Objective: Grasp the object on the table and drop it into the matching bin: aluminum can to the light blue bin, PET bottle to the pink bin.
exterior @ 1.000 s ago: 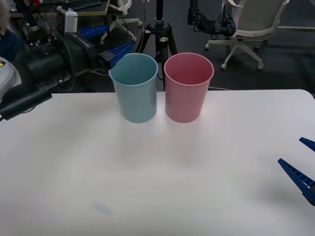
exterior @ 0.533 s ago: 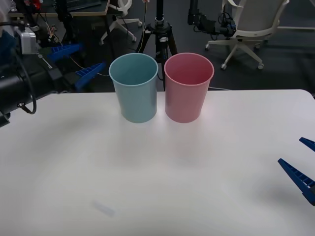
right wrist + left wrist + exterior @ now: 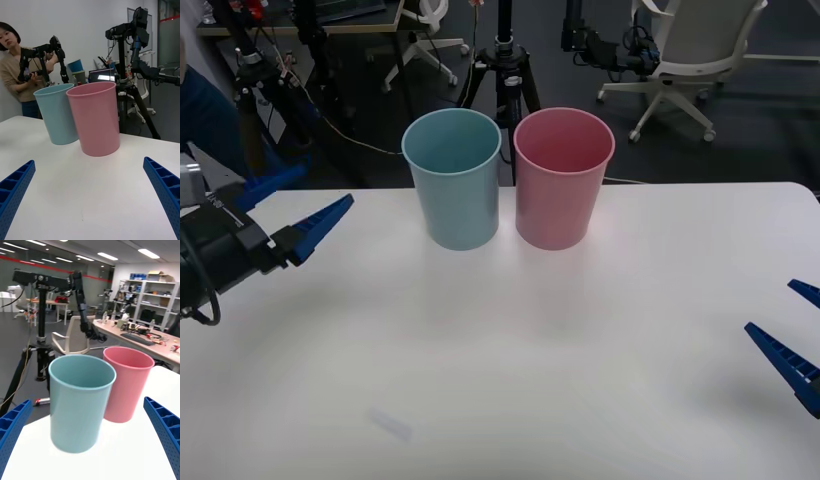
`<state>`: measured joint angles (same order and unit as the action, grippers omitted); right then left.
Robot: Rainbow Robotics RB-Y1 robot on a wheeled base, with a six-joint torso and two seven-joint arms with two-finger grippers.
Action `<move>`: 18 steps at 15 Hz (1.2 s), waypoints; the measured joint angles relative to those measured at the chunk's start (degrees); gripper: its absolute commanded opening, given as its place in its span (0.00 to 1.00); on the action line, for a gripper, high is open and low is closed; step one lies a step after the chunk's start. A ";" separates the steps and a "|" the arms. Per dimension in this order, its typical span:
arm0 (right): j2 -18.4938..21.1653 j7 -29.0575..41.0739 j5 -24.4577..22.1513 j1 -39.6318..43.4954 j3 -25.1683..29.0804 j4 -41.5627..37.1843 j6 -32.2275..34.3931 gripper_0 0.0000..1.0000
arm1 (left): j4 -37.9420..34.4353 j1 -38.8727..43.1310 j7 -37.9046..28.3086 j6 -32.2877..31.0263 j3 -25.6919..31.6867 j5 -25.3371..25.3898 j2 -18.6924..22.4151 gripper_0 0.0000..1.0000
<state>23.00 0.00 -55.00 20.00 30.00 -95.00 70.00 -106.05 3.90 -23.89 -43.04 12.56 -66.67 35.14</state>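
Left gripper (image 3: 292, 210) is open and empty, hanging over the bench's left edge with fingers pointing toward the bins. It has pulled back: a second ago that arm was up at the light blue bin's rim, half a second ago already clear of it, now well apart and lower. Its wrist view looks at the light blue bin (image 3: 81, 401) head-on, with the pink bin (image 3: 127, 388) touching or just beside it

Right gripper (image 3: 792, 335) is open too, parked at the bench's right edge, unchanged across the frames

Bench (image 3: 510, 380) carries only the two bins, light blue (image 3: 453, 180) left of pink (image 3: 562, 180). There's no can on the surface or in either gripper. My read: the drop into the light blue bin is done, the can's probably inside, though the bin interior isn't visible enough to confirm. The left arm looks to be heading home
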 measured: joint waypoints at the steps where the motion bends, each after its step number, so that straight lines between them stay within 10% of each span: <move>1: 0.00 0.00 0.00 0.00 0.00 0.00 0.00 1.00 | -0.48 1.56 0.01 -0.82 1.18 -0.64 -1.30 1.00; 7: 0.00 0.00 0.00 0.00 0.00 0.00 0.00 1.00 | -0.60 8.10 1.14 -13.94 13.48 -6.18 -11.57 1.00; 18: 0.00 0.00 0.00 0.00 0.00 0.00 0.00 1.00 | -0.57 22.82 13.89 -13.68 16.67 0.33 -13.08 1.00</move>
<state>23.00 0.00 -55.00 20.00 30.00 -95.00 70.00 -106.62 26.72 -9.99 -56.72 29.23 -66.34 22.06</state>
